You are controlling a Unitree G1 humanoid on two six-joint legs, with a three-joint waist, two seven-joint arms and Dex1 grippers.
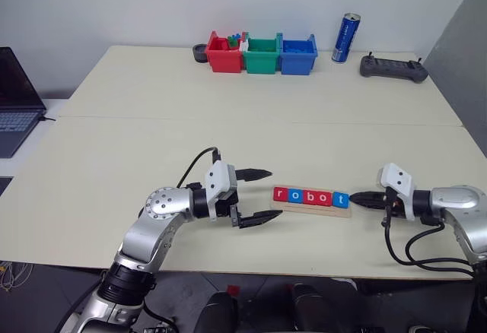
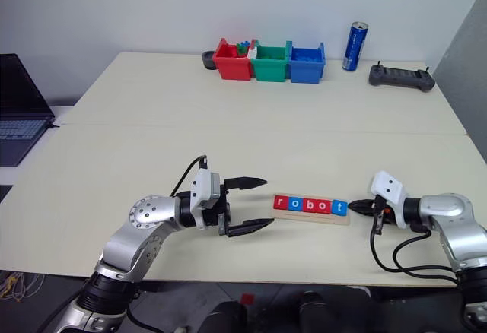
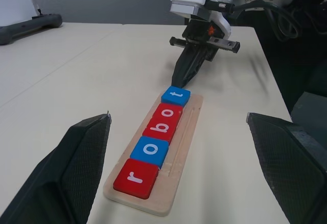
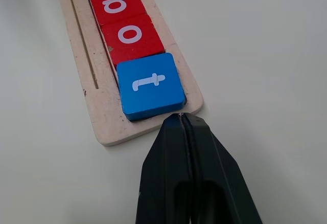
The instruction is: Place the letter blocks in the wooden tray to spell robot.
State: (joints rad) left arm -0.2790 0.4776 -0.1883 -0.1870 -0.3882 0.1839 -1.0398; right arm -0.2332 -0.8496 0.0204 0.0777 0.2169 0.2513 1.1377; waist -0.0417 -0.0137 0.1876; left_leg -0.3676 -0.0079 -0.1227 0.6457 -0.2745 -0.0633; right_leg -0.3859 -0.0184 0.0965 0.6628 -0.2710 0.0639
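Five letter blocks lie in a row on the wooden tray (image 1: 312,210) near the table's front edge. They read r (image 3: 135,178), o (image 3: 150,150), b (image 3: 161,129), o (image 3: 169,114), t (image 4: 150,85): red, blue, red, red, blue. My right gripper (image 4: 180,116) is shut with nothing in it. Its tip rests at the outer edge of the t block, at the tray's right end (image 1: 354,197). At the tray's left end my left gripper (image 1: 266,195) stands open and level. Its fingers (image 3: 76,152) sit on either side of the row's line, short of the r block.
At the back of the table stand a red bin (image 1: 223,54) with small coloured pieces, a green bin (image 1: 262,54) and a blue bin (image 1: 297,54). Right of them are a blue can (image 1: 346,38) and a black controller (image 1: 393,68). A laptop (image 1: 15,105) sits far left.
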